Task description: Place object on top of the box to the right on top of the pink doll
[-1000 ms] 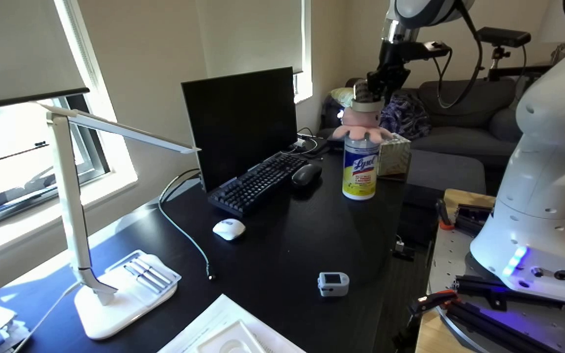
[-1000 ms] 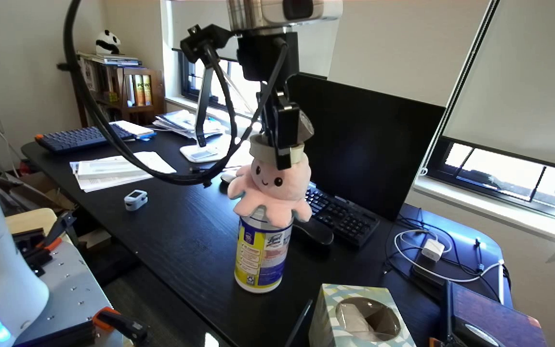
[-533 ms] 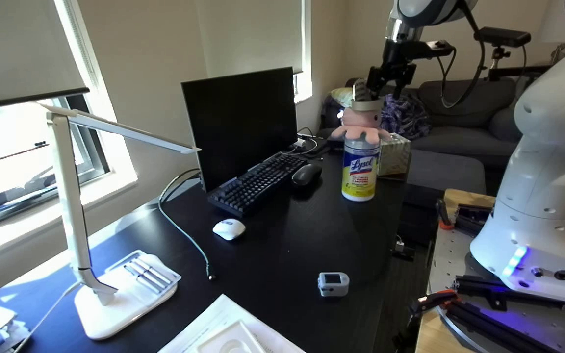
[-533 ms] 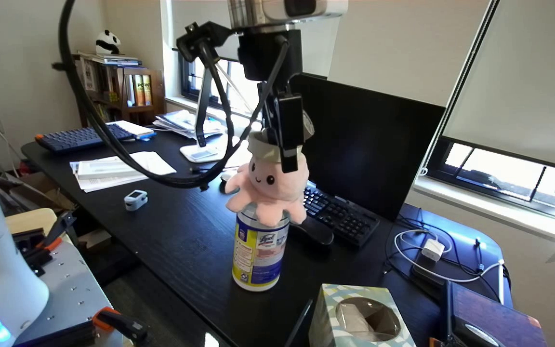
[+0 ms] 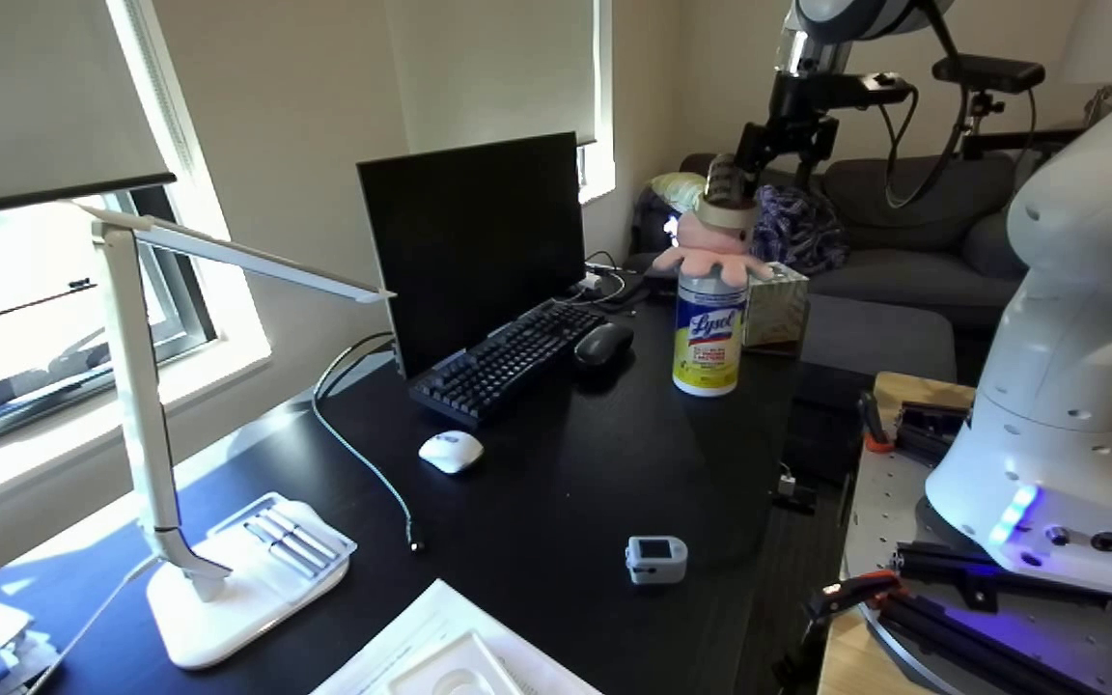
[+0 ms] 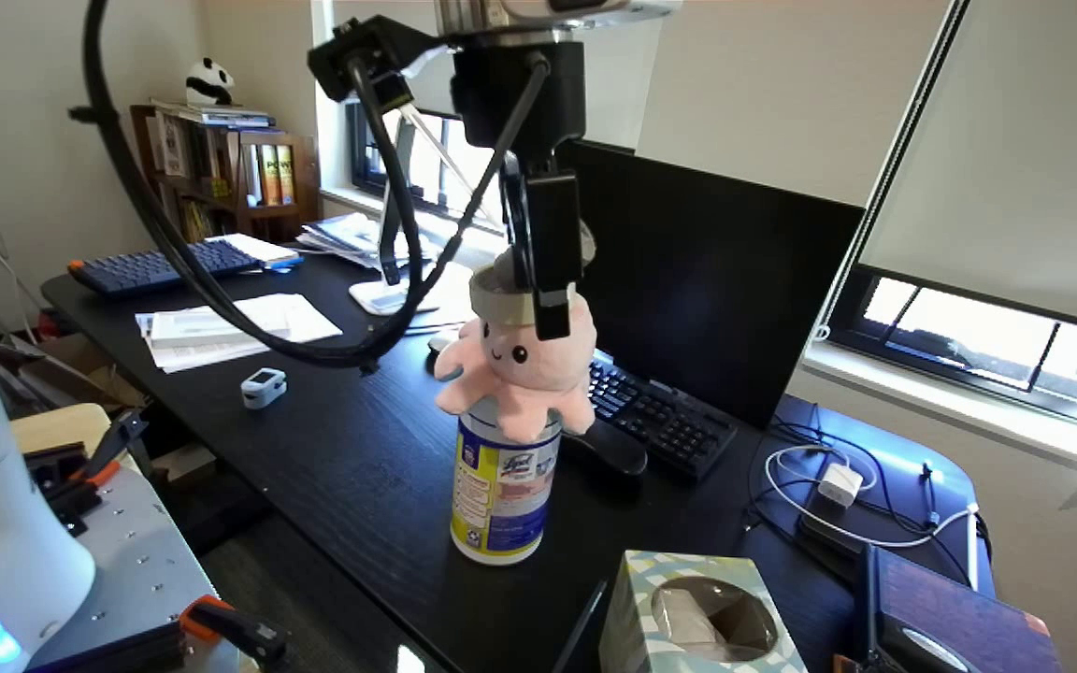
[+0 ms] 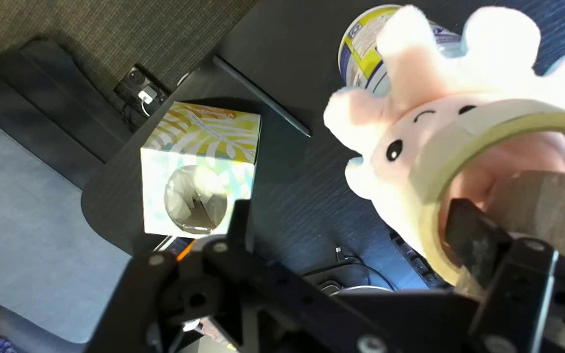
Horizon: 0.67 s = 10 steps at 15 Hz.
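Table [image 5: 614,473] bare between canister [image 5: 708,338] and pulse oximeter [image 5: 656,560], monitor [image 5: 479,251] and keyboard [image 5: 517,357] along one side, gap from canister to tissue box [image 7: 199,157], dark stick [image 7: 263,95] in it, pink doll [image 6: 538,360], ring [image 6: 501,304] and tilted cylinder [image 5: 723,179] stacked on canister, one of the parted jaws at the ring.

Table [image 5: 537,521] before me: black-topped. Windows [image 5: 44,319], bright with daylight: along the table's long side, opposite me; pale blinds [image 5: 25,97] part lowered; that edge sunlit. Wall [image 5: 286,125]: beige, that same side. Sofa [image 5: 903,217]: dark grey, beyond one end of the table. Bookcase [image 6: 307,178]: brown wood, past the table's opposite end. Floor [image 7: 130,39]: brownish, textured, below the table's edge.
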### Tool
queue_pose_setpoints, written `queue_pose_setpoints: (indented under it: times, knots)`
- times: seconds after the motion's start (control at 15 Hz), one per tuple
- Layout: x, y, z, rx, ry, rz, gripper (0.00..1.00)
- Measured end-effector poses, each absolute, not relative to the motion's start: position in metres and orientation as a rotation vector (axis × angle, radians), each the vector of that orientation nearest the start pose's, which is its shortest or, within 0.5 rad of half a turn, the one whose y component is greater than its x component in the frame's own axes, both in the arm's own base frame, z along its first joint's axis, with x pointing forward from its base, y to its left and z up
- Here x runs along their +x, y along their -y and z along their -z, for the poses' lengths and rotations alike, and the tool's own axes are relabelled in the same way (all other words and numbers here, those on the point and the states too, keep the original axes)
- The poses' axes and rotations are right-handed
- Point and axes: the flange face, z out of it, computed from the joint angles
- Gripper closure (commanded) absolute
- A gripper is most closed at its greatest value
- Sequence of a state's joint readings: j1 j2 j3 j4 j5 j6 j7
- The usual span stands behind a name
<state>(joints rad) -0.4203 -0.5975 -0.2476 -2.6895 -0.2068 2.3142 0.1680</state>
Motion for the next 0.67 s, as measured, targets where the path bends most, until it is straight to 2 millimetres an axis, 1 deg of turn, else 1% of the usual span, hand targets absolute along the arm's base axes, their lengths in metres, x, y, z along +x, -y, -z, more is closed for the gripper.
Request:
queue_pose_setpoints:
  times: [0.27,0.47,0.67]
  knots:
    - [0.281,0.237,-0.446,-2.976,-1.106,0.365,0.00]
    - [0.277,0.236,-0.455,-2.970,-1.107,0.401,0.00]
    - [0.275,0.237,-0.461,-2.968,-1.114,0.376,0.00]
